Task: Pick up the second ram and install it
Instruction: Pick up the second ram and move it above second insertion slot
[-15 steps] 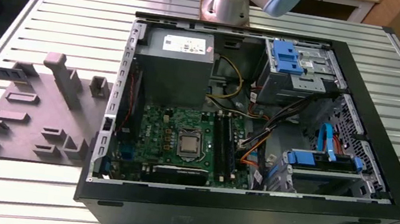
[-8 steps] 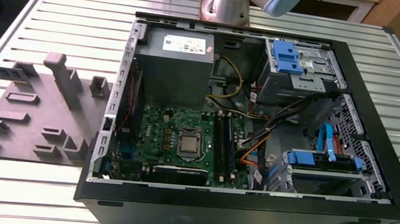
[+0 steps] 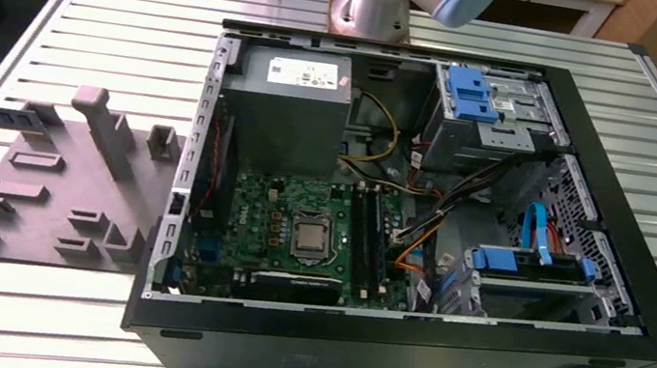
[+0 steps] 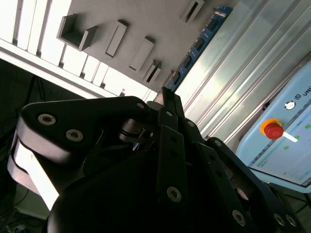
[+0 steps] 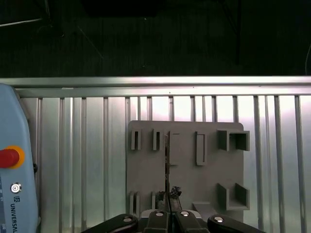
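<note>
All views (exterior from above) share the grey fixture (image 3: 68,184) (image 4: 155,19) (image 5: 209,174).

Second ram (image 4: 198,44), thin blue-green stick on edge, one end in the hand (image 4: 164,94), above grey fixture (image 3: 54,192)

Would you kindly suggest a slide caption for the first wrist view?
The tool grips the second ram edge-on over the grey fixture plate.

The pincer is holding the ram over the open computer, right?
Not quite. The pincer holds the ram by the grey plate, beside the computer, not over it. The exterior view shows that.
</note>
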